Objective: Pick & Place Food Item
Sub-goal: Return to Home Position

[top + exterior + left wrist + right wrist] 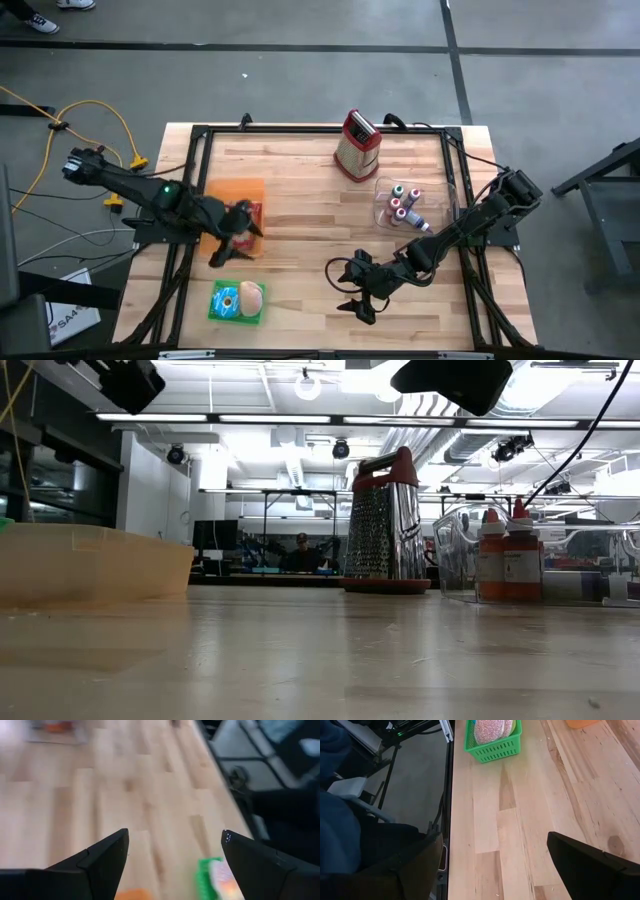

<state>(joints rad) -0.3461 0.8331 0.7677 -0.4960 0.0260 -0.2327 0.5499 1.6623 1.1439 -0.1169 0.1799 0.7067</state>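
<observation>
Near done: donuts (242, 298) in basket (213, 312), left gripper (175, 833) and right gripper (494, 835) empty, fingers apart, only homing left.

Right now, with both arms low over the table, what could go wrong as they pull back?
The left claw is open over the orange tray, close to the green basket of donuts; a low swing might catch either. The right claw is open mid-table, and its arm runs right beside the clear box of bottles, so a wide retreat could bump it.
</observation>
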